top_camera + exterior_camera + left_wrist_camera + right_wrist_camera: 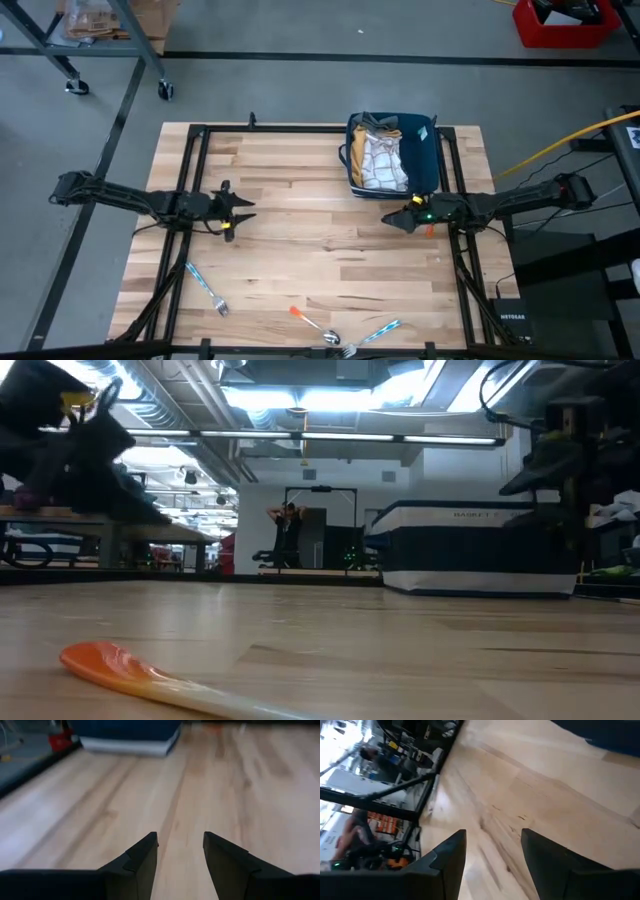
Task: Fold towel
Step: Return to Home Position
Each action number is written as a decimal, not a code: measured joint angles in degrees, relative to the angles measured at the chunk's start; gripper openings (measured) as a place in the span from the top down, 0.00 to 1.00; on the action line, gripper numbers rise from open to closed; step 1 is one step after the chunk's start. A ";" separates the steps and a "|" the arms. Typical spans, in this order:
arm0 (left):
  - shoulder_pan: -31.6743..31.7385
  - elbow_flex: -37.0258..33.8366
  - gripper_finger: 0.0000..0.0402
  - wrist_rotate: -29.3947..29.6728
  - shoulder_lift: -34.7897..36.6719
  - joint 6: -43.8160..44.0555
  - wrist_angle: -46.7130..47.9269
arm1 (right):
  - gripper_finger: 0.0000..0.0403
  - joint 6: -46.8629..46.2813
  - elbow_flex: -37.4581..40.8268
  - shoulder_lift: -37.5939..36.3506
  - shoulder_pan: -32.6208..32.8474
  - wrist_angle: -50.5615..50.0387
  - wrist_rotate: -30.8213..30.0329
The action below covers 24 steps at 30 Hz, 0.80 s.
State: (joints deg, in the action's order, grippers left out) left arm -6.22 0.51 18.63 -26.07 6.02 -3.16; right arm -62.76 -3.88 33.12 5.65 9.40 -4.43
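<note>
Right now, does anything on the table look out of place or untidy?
Only the cutlery: a blue-handled fork, an orange-handled spoon and a second fork lie scattered along the table edge opposite the blue bin, which holds the towels.

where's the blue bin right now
In the high view, the blue bin sits at the far edge of the table on the right side, holding the folded towels, just beyond the right gripper.

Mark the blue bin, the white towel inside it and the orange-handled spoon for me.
blue bin (428, 160): high view, its right inner wall.
white towel (383, 162): high view, middle of the folded cloth.
orange-handled spoon (313, 324): high view, mid-shaft, between orange handle and bowl.
</note>
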 joint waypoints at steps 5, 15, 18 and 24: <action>0.00 0.00 0.62 0.00 8.90 -0.02 -0.03 | 0.52 0.00 0.02 -9.46 0.00 -3.52 0.00; 0.02 0.00 0.62 0.02 22.12 -0.02 -0.04 | 0.52 0.02 0.02 -24.59 -0.04 -3.52 -0.02; 0.01 0.00 0.62 0.02 24.81 -0.02 -0.04 | 0.52 0.02 0.02 -28.96 -0.04 -3.53 -0.02; 0.02 0.00 0.62 0.11 25.81 0.00 -0.07 | 0.52 0.03 0.02 -33.00 -0.04 -1.91 0.00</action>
State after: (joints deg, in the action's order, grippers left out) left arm -6.20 0.52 18.74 -0.25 6.02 -3.23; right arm -62.73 -3.86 0.12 5.61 7.49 -4.43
